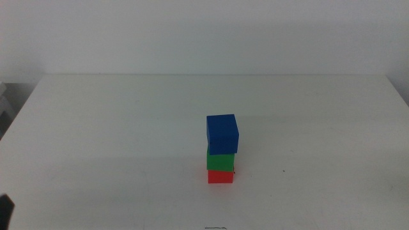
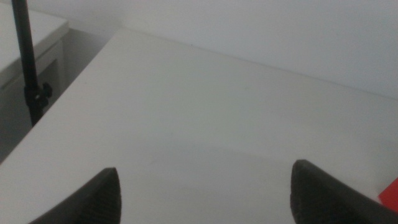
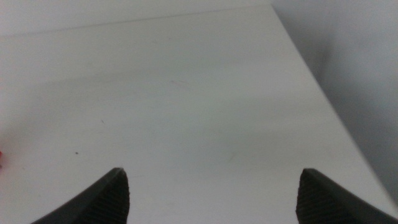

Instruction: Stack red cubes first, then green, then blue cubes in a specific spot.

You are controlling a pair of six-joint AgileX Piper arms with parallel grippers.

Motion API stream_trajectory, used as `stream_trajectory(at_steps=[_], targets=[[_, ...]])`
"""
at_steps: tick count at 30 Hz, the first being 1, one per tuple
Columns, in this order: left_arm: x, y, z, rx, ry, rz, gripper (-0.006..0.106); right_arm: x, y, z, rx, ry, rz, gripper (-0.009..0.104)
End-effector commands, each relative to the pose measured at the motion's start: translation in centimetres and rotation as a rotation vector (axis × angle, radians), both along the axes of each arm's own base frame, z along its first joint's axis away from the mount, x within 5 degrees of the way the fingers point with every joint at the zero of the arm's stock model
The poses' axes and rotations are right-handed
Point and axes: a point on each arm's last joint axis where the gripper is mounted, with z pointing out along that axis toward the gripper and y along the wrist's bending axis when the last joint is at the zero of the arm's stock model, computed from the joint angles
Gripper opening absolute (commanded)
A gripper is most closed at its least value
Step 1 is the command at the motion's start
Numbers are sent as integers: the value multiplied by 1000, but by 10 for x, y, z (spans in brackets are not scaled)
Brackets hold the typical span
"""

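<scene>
A stack of three cubes stands slightly right of the table's centre in the middle view. The red cube (image 1: pixel 221 176) is at the bottom, the green cube (image 1: pixel 220 161) sits on it, and the blue cube (image 1: pixel 222 133) is on top, turned a little. The specific spot under the stack is plain white tabletop (image 1: pixel 128 140). My left gripper (image 2: pixel 205 171) is open and holds nothing; it is moving at the front left, with a red sliver (image 2: pixel 392 194) at that picture's edge. My right gripper (image 3: pixel 214 171) is also open and holds nothing, out of the middle view.
A tiny dark speck (image 1: pixel 284 170) lies on the table right of the stack. In the left wrist view, a black pole (image 2: pixel 28 68) and a white side unit (image 2: pixel 31 31) stand beyond the table's left edge. The right wrist view shows the table's right edge (image 3: pixel 323 106).
</scene>
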Motion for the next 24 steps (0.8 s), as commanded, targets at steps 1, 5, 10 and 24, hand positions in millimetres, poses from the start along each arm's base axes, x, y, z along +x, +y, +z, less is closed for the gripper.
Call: stream_trajectory(at_steps=[1, 5, 10, 24], targets=[[-3, 0, 3, -16, -111, -1, 92, 0, 1, 0, 30, -164, -9, 82], [-1, 0, -13, -14, -100, 0, 92, -1, 1, -19, 24, -191, -9, 82], [2, 0, -24, -22, -92, 0, 92, -1, -2, -36, -43, -159, -20, 82], [5, 0, -36, -21, -86, 1, 92, 2, -3, -85, -131, -203, -10, 82]])
